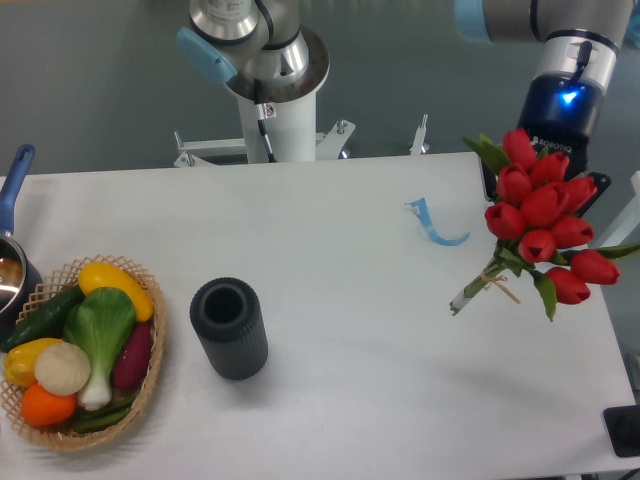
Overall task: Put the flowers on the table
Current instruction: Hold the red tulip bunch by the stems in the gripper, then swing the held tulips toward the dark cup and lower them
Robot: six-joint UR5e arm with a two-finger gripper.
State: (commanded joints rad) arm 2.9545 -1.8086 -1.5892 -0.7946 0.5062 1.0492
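The flowers (pixel 545 215), a bunch of red tulips with green leaves and tied stems, hang tilted over the right end of the white table (pixel 350 300). The blossoms point up and right. The stem ends (pixel 462 302) point down and left, well above the tabletop. My gripper (pixel 545 190) comes down from the upper right, behind the blossoms. Its black fingers (pixel 598 185) show on either side of the bunch, and it appears shut on the flowers. The grip itself is hidden by the blooms.
A black ribbed cylinder (pixel 229 328) stands left of centre. A wicker basket (pixel 150 375) of vegetables sits at the front left, with a blue-handled pot (pixel 12 255) behind it. A curled blue strip (pixel 436 226) lies near the flowers. The arm's base (pixel 270 100) stands behind the table.
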